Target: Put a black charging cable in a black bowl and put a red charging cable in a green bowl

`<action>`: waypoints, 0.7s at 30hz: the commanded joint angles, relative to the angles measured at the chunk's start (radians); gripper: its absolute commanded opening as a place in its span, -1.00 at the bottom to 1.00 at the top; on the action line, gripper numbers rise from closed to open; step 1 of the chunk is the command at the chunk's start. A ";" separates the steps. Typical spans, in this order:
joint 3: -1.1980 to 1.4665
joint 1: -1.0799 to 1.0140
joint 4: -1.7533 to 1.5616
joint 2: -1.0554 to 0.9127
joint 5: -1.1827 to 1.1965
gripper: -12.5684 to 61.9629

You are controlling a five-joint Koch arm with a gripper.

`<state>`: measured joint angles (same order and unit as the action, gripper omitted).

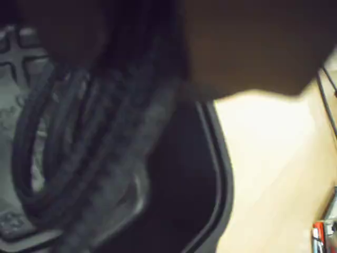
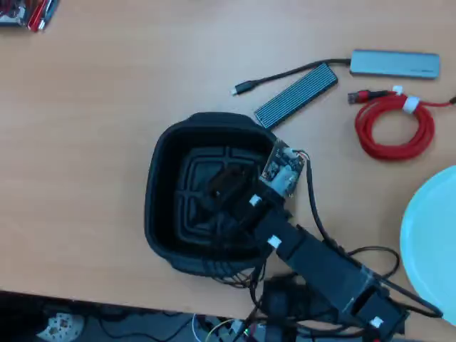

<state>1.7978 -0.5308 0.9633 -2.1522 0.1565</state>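
In the overhead view my gripper reaches down inside the black bowl, over its gridded floor. The wrist view shows the black charging cable up close and blurred. Its long loops hang from the dark jaws at the top of that view, above the bowl floor, with the bowl's rim to the right. The jaws look shut on the cable. The red charging cable lies coiled on the table at the upper right. The green bowl sits at the right edge, partly cut off.
A grey hub with a black lead and a ribbed dark slab lie behind the bowl. Red-handled items sit at the top left corner. The arm's body and wires fill the lower right.
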 commanded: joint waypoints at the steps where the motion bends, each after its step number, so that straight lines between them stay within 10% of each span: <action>1: -0.046 0.032 -0.219 -0.020 0.012 -0.83; 21: 0.170 0.109 -0.330 0.057 0.017 -0.83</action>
<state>2.0310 -0.4403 0.7194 -2.0954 0.1565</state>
